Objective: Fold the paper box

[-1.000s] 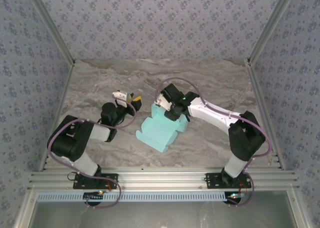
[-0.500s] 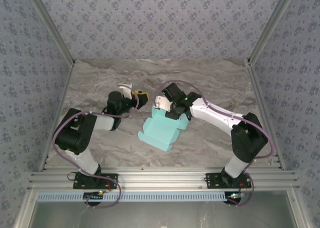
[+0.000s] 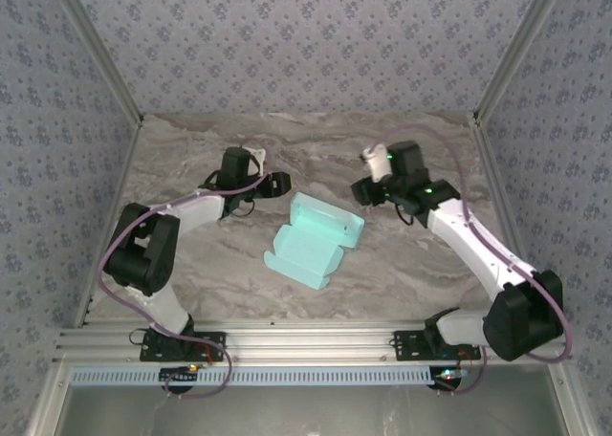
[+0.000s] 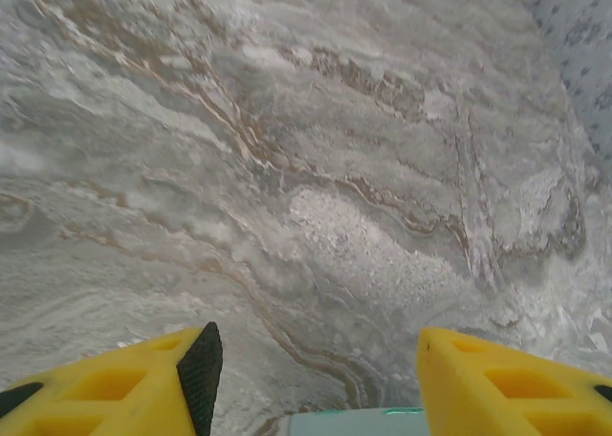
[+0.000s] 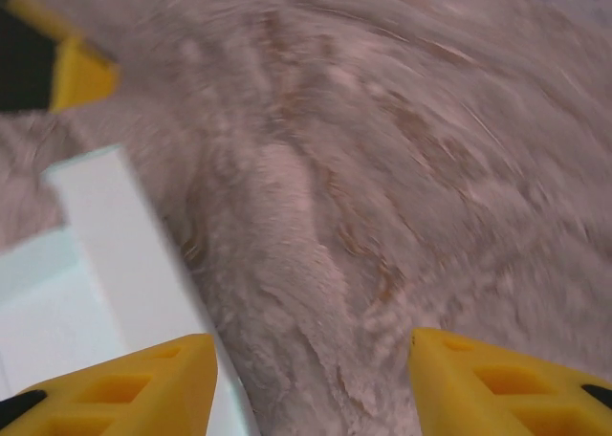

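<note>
**Box loose mid-table, both grippers empty**

The box (image 3: 311, 250) lies mid-table: thin mint card, far wall raised, flat notched flaps toward the arm bases. The table (image 3: 382, 273) is grey veined marble. Your left gripper (image 4: 316, 345) has its yellow fingers spread and empty, just off the far-left corner. Your right gripper (image 5: 311, 345) is likewise spread and empty, beside the far-right edge. Bare marble surrounds the box.

A grey marbled table (image 3: 402, 264) stands enclosed by floral-patterned walls (image 3: 287, 44).

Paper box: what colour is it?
The paper box is plain pale mint-turquoise; top external view shows it best.
</note>
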Robot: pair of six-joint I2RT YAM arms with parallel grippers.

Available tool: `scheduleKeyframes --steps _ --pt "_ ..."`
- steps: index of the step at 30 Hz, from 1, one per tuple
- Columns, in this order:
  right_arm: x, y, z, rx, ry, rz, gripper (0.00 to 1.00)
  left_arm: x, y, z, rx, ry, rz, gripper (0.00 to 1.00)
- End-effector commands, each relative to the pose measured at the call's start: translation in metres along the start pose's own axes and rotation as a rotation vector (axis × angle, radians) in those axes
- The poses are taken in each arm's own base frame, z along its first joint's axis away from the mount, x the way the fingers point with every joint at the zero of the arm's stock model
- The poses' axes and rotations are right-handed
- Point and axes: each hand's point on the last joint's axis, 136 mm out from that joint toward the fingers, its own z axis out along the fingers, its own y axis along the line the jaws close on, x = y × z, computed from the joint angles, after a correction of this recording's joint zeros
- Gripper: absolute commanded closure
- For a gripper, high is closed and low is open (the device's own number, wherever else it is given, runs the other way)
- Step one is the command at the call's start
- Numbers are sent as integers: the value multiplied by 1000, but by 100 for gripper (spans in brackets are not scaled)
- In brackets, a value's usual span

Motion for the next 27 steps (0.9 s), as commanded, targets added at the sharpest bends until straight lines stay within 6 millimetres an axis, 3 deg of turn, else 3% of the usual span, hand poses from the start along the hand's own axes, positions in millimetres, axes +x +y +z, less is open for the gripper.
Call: scheduleKeyframes --steps 1,5,9,13,20,27 --pt "32 5 2 -105 66 380 43 25 3 4 -20 141 -63 42" --pt "60 -1 3 -163 121 632 42 28 -8 7 43 168 -97 42" --pt "79 8 7 -231 170 755 41 35 -9 6 48 193 -104 42" --pt "90 21 12 -315 181 717 42 38 -13 8 72 199 -120 43" --pt "107 22 17 -303 124 578 53 27 -18 -5 81 170 -106 44" --pt "105 24 8 -318 59 674 42 16 -19 -20 38 148 -26 42"
